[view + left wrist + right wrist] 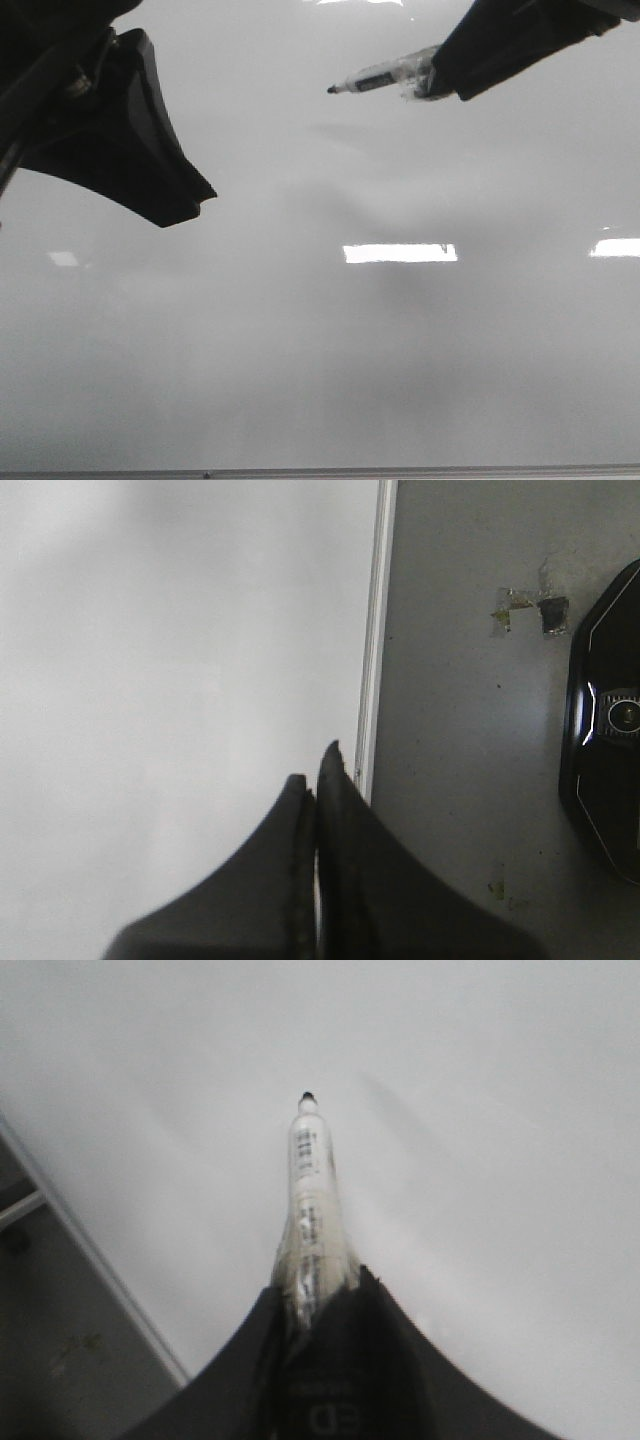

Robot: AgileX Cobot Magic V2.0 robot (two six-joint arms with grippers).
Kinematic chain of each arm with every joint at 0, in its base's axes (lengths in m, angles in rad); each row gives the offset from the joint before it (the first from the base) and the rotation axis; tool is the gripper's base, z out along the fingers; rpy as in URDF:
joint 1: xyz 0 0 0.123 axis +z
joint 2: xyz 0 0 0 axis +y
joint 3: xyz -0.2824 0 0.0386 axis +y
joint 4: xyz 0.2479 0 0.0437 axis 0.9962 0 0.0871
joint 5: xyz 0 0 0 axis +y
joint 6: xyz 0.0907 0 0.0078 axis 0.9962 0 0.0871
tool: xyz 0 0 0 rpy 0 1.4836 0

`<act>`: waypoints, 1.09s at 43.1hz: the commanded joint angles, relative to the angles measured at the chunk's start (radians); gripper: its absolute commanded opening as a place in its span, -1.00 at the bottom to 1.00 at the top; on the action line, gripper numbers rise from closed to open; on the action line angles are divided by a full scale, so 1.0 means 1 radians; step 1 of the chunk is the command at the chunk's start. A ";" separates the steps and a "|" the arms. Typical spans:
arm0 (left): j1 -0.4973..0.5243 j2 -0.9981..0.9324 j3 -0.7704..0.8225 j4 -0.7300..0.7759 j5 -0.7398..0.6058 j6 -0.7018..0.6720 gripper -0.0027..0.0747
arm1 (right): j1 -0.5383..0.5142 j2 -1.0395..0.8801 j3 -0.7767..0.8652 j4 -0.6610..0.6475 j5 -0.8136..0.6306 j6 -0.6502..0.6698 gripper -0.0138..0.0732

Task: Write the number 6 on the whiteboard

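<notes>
The whiteboard [320, 350] fills the front view, glossy pale grey, with no number 6 or other mark showing on it. My right gripper [445, 80] at the upper right is shut on a white marker [385, 76] whose black tip points left, held above the board. In the right wrist view the marker [312, 1200] sticks out from the gripper [318, 1290] over the blank board [480, 1110]. My left gripper [195, 200] is shut and empty at the upper left; in the left wrist view it [316, 772] hovers by the board's frame edge [372, 660].
Bright rectangular light reflections [400, 253] lie on the board. The board's near frame edge [320, 471] runs along the bottom. Beside the board is a grey table [470, 730] with a black device [605, 740] and tape scraps [528, 608].
</notes>
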 commanded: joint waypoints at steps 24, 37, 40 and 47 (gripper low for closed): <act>-0.008 -0.031 -0.029 -0.009 -0.037 -0.010 -0.98 | 0.015 0.280 -0.258 0.109 -0.046 -0.007 -0.82; -0.008 -0.027 -0.029 -0.009 -0.037 -0.010 -0.98 | 0.031 0.377 -0.239 0.094 0.027 -0.007 -0.82; -0.008 -0.027 -0.029 -0.009 -0.037 -0.010 -0.98 | 0.015 0.341 -0.210 0.091 -0.001 -0.007 -0.82; -0.008 -0.027 -0.029 -0.009 -0.043 -0.010 -0.98 | -0.046 0.260 -0.180 0.091 -0.021 -0.007 -0.82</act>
